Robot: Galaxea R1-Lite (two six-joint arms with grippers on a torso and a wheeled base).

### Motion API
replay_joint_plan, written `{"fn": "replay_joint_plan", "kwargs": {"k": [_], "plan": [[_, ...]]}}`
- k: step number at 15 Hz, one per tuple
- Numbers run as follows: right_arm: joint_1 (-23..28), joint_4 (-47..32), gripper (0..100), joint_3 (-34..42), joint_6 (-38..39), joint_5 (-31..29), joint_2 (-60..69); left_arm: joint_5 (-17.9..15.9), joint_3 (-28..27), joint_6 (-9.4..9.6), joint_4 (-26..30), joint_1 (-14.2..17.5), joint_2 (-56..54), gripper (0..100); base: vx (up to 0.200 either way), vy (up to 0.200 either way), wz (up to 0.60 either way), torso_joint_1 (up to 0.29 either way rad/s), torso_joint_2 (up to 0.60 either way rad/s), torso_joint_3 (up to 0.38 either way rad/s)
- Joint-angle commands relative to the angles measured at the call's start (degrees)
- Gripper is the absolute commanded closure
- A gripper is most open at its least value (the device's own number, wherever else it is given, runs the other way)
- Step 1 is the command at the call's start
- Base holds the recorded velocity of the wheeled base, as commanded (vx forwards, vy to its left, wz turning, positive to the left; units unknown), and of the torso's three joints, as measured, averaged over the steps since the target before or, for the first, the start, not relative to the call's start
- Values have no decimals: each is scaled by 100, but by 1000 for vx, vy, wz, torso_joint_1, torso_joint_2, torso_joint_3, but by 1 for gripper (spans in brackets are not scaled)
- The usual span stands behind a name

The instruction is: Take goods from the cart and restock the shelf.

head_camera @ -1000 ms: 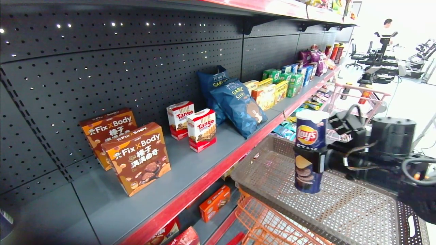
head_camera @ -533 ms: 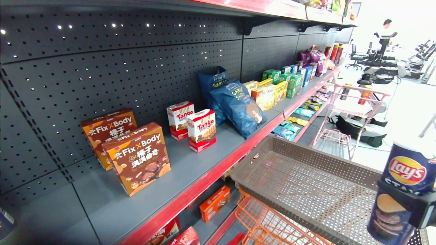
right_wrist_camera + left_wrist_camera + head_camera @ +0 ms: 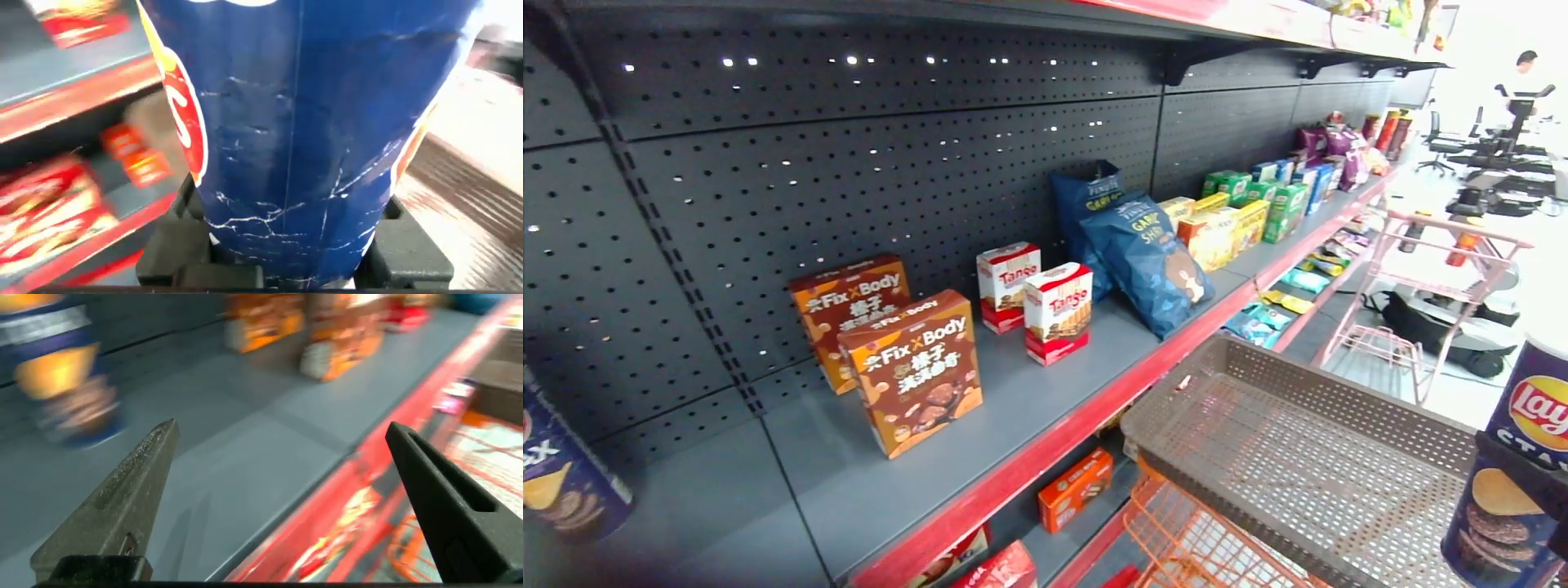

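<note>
The can (image 3: 1539, 404) stands upright in the right gripper (image 3: 1527, 482), which is clamped round its middle. It hangs beside the near right corner of the cart tray (image 3: 1298, 457). In the right wrist view the can (image 3: 310, 122) rises straight out of the gripper (image 3: 286, 261), so its long axis is vertical and it should go down on its base without turning.

The coming move turns on this: the shelf (image 3: 1029, 408) lies to the left of the can and farther off, well apart from it, with the whole tray and the shelf's red front edge (image 3: 1094, 425) between. The likely slot is the bare stretch toward the shelf's left end. It lies between a second can (image 3: 564, 482), standing at that end, and the brown boxes (image 3: 915, 376).

The left gripper (image 3: 278, 498) is nearer that slot. It hangs over the shelf's front edge with its fingers spread wide and nothing between them, and the second can (image 3: 61, 384) shows blurred beyond it. The right arm has the load, so it would have the long reach across.

The held can is cut off at the head view's right edge and the second can at its left edge. Both wrist views are smeared, so how much room the slot has is hard to judge.
</note>
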State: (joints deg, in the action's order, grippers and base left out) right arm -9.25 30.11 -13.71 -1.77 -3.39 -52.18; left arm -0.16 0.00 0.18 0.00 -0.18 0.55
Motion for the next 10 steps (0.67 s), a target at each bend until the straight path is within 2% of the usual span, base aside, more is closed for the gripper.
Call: {"fn": "replay_joint_plan", "kwargs": {"k": [1,10], "plan": [[-59,4,100,-8,1,22,94,-2,0,-1,-9,1,7,0,0,0,600,7,2,2],[-156,4,100,53,1,31,155,-2,0,-1,-9,1,7,0,0,0,600,3,4,5]]}}
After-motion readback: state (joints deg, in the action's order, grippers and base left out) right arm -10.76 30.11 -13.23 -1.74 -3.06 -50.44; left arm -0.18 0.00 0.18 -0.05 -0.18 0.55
